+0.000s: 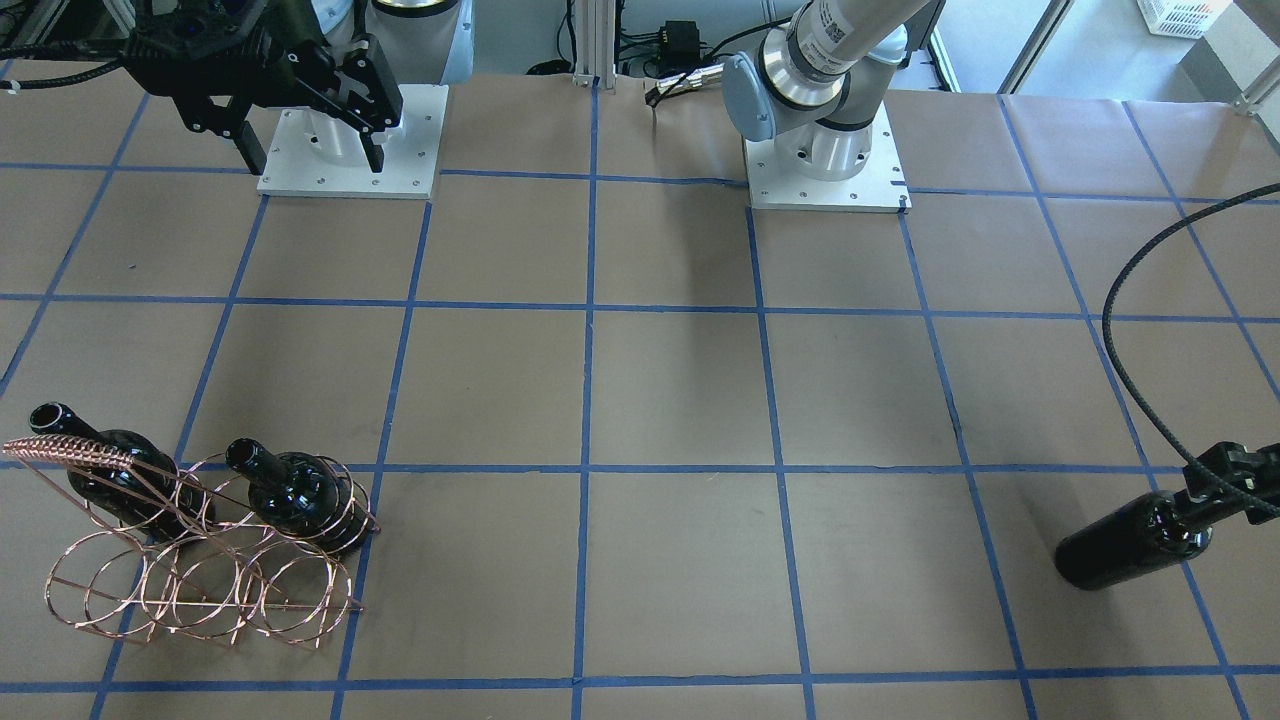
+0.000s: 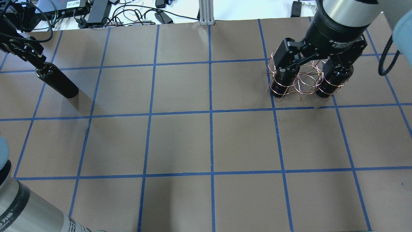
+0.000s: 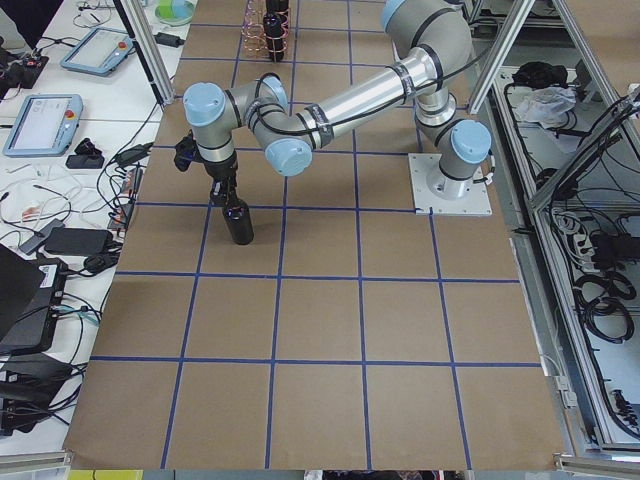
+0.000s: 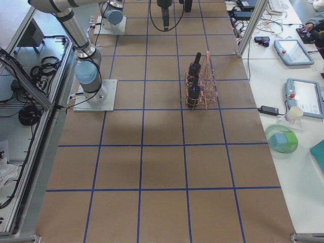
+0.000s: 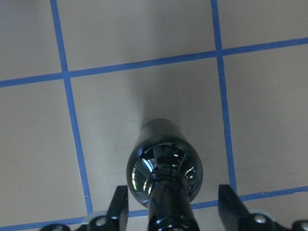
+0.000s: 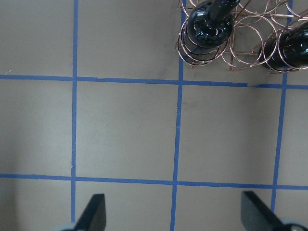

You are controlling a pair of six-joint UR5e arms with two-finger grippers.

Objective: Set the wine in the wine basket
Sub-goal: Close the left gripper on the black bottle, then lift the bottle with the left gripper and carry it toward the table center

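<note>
A glossy black wine bottle (image 1: 1125, 545) stands upright on the brown table, far from the basket; it also shows in the overhead view (image 2: 58, 82) and the left wrist view (image 5: 163, 163). My left gripper (image 5: 173, 209) straddles its neck, with a gap showing between each finger and the glass. The copper wire wine basket (image 1: 200, 590) stands at the other end of the table and holds two look-alike bottles (image 1: 110, 480) (image 1: 300, 495) in its outer rings. My right gripper (image 1: 310, 155) hangs open and empty, high up near its base; the basket shows ahead of it in its wrist view (image 6: 240, 43).
Both arm bases (image 1: 350, 170) (image 1: 825, 185) are bolted along the robot's edge of the table. A black cable (image 1: 1120, 330) loops above the left gripper. Benches with tablets and a cup (image 4: 293, 112) flank the table's far side.
</note>
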